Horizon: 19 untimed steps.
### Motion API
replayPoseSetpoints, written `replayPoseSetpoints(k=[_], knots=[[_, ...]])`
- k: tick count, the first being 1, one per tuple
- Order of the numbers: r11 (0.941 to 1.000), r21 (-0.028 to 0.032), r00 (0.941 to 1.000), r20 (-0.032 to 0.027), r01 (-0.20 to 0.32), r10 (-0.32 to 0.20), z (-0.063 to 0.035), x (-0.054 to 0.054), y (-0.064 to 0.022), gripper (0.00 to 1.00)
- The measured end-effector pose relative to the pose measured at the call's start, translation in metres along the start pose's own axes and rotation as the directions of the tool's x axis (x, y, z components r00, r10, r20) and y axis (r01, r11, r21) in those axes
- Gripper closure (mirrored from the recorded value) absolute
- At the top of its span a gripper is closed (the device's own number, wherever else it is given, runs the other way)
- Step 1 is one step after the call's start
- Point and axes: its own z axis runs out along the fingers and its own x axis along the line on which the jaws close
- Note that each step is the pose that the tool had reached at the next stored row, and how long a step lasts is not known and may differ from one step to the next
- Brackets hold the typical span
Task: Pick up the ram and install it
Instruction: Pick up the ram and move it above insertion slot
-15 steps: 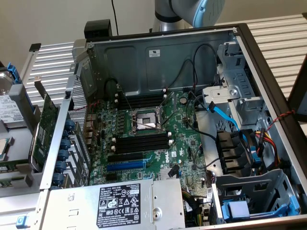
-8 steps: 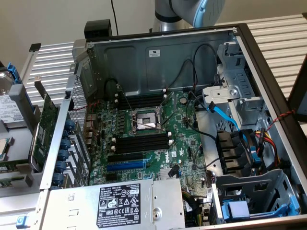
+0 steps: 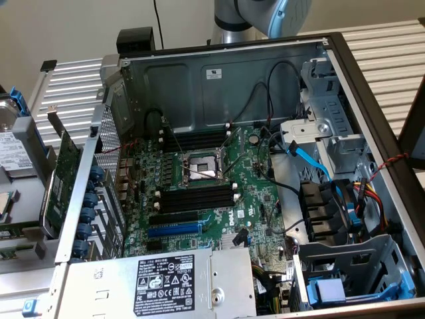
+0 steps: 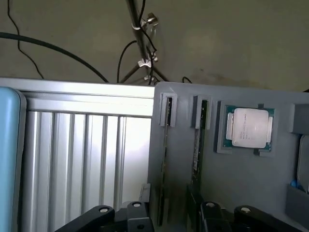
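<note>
lining up the pick, by my read; nothing installed yet. ram stands on edge in a grey holder, second stick just beside it. gripper hovers over them, jaws wide apart, holding and touching nothing. the grab calls for centring squarely on one stick.

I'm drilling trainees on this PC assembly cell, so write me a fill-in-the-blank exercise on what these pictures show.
1. The thin dark green memory stick stands on edge in a ___ plastic tray.
2. The square processor in that tray has a ___ metal lid.
3. The black gripper near the stick has its jaws ___.
4. On the green motherboard, only one long slot is ___.
Missing: grey; silver; open; blue.
</note>
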Motion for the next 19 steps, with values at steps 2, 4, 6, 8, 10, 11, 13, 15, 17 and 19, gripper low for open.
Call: replayPoseSetpoints(k=[2,4,6,8,10,11,13,15,17,19], knots=[[1.0000,-0.0035,1.0000,0.0032,0.000,0.000,0.0024,0.001,-0.0004,0.58],[1.0000,-0.0078,1.0000,0.0074,0.000,0.000,0.0046,0.001,-0.0006,0.58],[0.9999,-0.0150,0.9999,0.0121,0.000,0.000,0.0063,0.002,-0.0008,0.58],[0.9998,-0.0215,0.9998,0.0201,0.000,0.000,0.0078,0.004,-0.0018,0.58],[0.9997,-0.0251,0.9996,0.0278,0.000,0.001,0.0099,0.006,-0.0032,0.58],[0.9997,-0.0251,0.9996,0.0299,0.000,0.001,0.0117,0.007,-0.0038,0.58],[0.9997,-0.0249,0.9994,0.0332,0.000,0.001,0.0154,0.009,-0.0051,0.58],[0.9997,-0.0257,0.9993,0.0371,0.000,0.001,0.0183,0.011,-0.0059,0.58],[0.9997,-0.0263,0.9991,0.0416,0.000,0.001,0.0213,0.012,-0.0068,0.58],[0.9997,-0.0263,0.9989,0.0463,0.000,0.001,0.0245,0.013,-0.0079,0.58]])
